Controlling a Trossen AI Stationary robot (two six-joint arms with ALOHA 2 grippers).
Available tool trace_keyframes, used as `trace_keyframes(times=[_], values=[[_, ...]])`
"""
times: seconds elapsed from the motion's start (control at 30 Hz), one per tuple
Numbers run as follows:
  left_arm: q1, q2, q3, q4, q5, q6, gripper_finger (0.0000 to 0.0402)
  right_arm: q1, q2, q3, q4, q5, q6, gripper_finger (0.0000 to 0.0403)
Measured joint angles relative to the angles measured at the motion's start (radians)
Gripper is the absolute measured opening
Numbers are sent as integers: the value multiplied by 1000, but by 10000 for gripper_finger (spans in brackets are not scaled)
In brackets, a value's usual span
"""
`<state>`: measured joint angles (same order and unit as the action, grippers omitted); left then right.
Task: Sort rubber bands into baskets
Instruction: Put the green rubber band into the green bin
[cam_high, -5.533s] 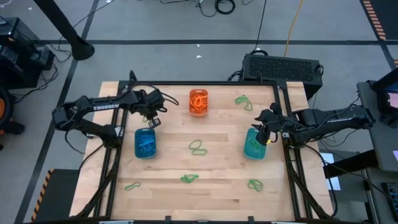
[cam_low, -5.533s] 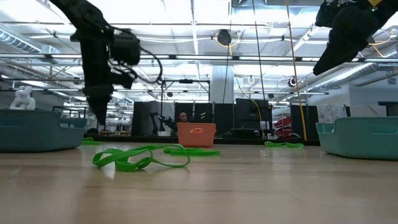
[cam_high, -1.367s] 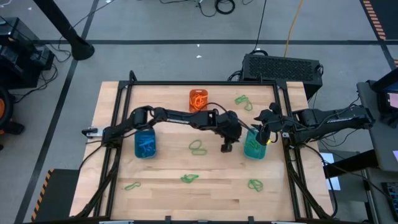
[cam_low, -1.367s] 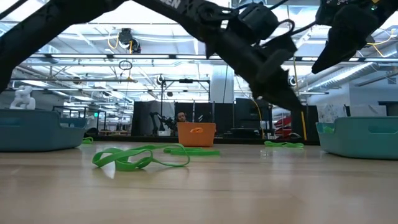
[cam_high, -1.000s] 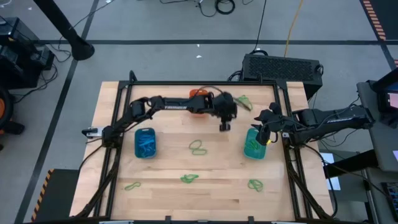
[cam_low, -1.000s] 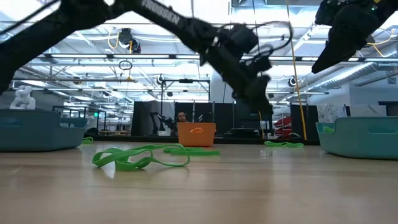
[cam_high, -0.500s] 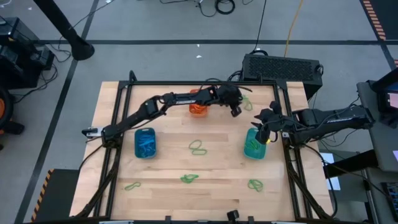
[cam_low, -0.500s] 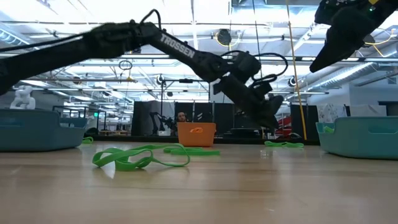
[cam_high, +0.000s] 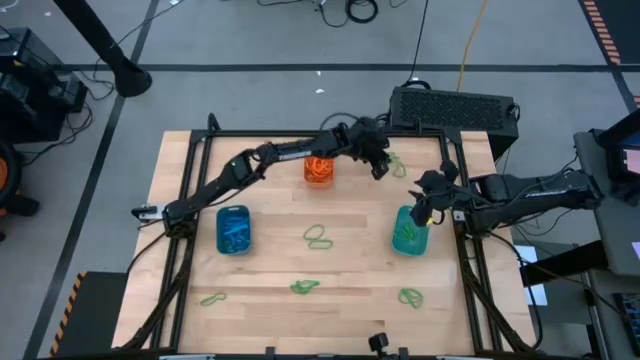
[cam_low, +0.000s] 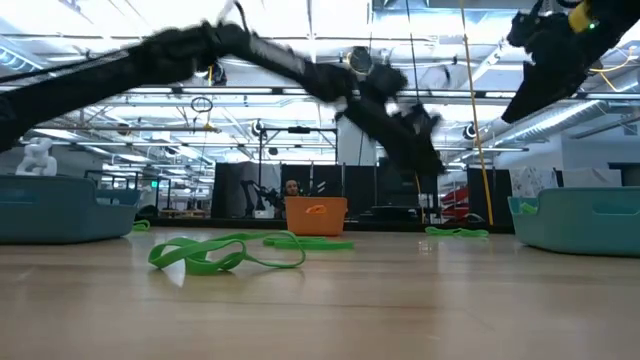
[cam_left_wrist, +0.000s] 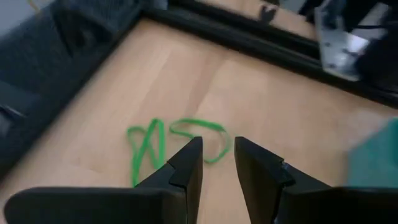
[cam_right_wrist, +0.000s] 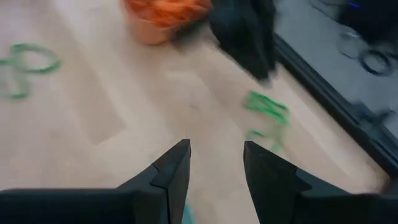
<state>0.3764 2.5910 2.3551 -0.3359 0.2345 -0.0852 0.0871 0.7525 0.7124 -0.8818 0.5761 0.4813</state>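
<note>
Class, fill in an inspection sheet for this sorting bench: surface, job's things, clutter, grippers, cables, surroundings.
Surface: wooden table inside a black frame.
Job's things: orange basket holds orange bands; blue basket holds blue bands; teal basket at the right side. Green bands lie loose in six spots on the table.
Clutter: nothing seen.
Grippers: left gripper, fingers apart and empty, over the far green band; right gripper open above the teal basket.
Cables: black cables on the floor.
Surroundings: black box behind the table.
</note>
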Motion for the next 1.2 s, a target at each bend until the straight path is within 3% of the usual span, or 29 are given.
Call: trace_keyframes(times=[0.07, 0.2, 0.27, 0.43, 0.53, 0.63, 0.8, 1.0, 1.1, 1.2], values=[[7, -84, 0, -123, -33, 84, 99, -20, 0, 0, -40, 29, 48, 141], [20, -245, 6, -430, -270, 262, 99, -98, 15, 0, -97, 51, 125, 141], [26, -299, 2, -559, -330, 314, 99, -160, 34, 0, -89, 51, 115, 141], [62, -446, -4, -848, -288, 329, 99, -358, 132, 0, -19, -56, 9, 141], [93, -515, -70, -896, -206, 309, 99, -485, 223, 0, 70, -134, -77, 141], [95, -596, -212, -828, -118, 300, 99, -591, 320, 0, 160, -192, -128, 141], [66, -777, -593, -592, -96, 234, 99, -696, 471, 0, 210, -231, -161, 141], [-20, -1000, -1033, -74, -97, 146, 99, -767, 618, 0, 347, -297, -232, 141], [-51, -1043, -1184, 155, -112, 116, 99, -798, 664, 0, 404, -298, -239, 141], [-72, -1055, -1254, 297, -112, 90, 99, -821, 701, 0, 416, -327, -239, 141]])
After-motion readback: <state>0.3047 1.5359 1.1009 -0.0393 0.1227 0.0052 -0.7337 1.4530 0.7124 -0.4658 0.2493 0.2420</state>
